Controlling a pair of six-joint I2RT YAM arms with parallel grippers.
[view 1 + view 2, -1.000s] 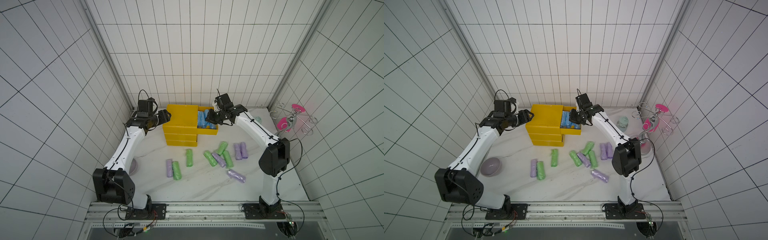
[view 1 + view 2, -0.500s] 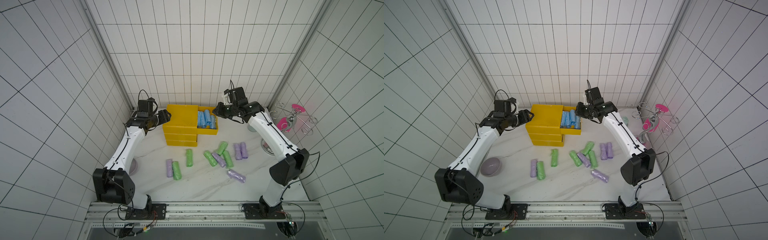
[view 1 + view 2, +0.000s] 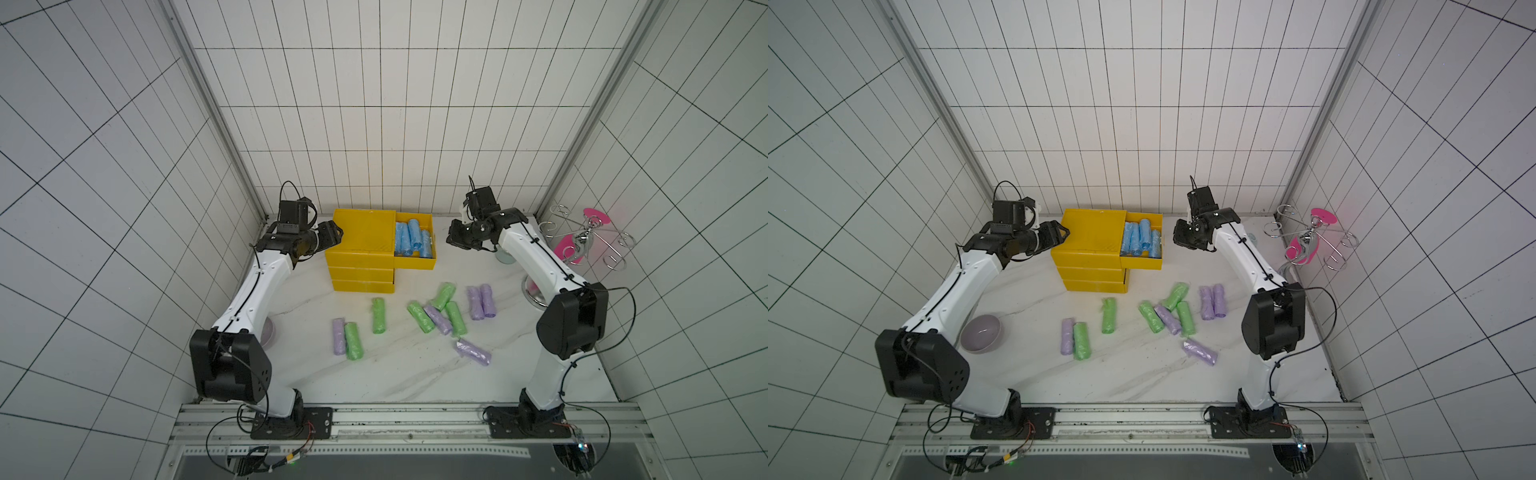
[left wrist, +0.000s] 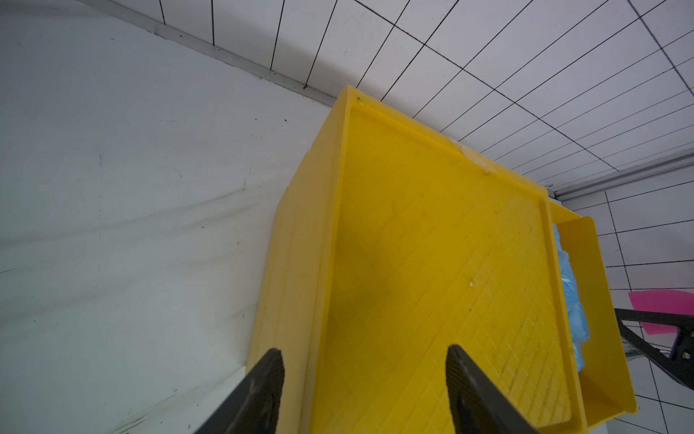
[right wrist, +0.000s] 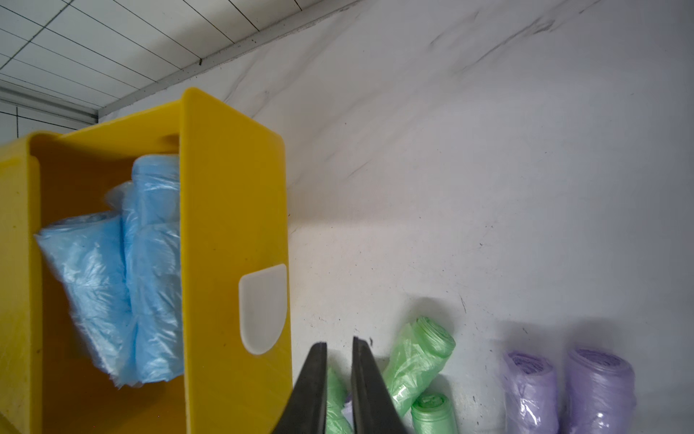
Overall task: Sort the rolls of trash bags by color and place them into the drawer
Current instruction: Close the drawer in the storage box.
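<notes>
Hovering beside drawer [image 5: 233, 210] of blue rolls [image 5: 150, 263], right pincer [image 5: 340, 342] closed, empty, left pincer [image 4: 364, 349] parted, empty.

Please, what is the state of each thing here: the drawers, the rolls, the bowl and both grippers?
Top drawer: pulled open.
Lower two drawers: shut.
Blue rolls: lying in the top drawer.
Green rolls: five, loose on the table.
Purple rolls: five, loose on the table.
Left gripper: open, empty.
Right gripper: shut, empty.
Bowl: upright, empty.
</notes>
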